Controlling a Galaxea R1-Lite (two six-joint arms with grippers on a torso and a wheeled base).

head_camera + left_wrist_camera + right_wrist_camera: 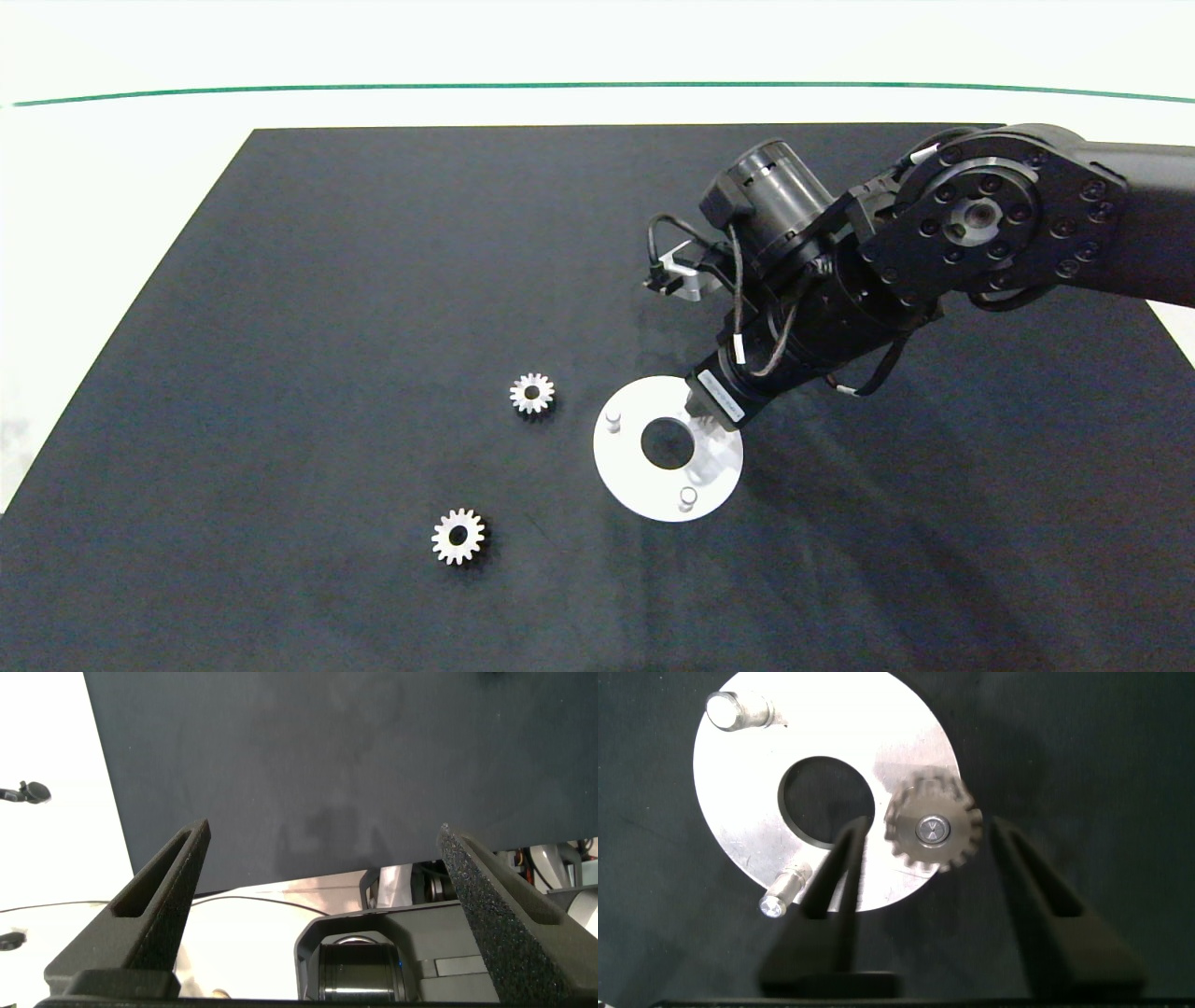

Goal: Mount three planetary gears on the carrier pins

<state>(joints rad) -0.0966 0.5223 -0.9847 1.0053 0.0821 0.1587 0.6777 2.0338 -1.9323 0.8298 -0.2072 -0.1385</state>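
Note:
A white carrier disc [635, 476] lies on the black mat. One silvery gear [932, 831] sits on a carrier pin near the disc's edge, the pin's top showing in its bore. My right gripper [924, 831] hangs over it, open, one finger on each side and a small gap to the teeth. The other two pins [738, 709] [785, 891] stand bare. Two more gears [532, 393] [458, 536] lie flat on the mat left of the disc. In the head view the right gripper [709, 431] hides most of the seated gear. My left gripper [322, 831] is open and holds nothing.
The black mat [280, 327] covers most of a white table; its left edge shows in the left wrist view. The right arm [934, 243] reaches in from the right above the mat. The left arm is outside the head view.

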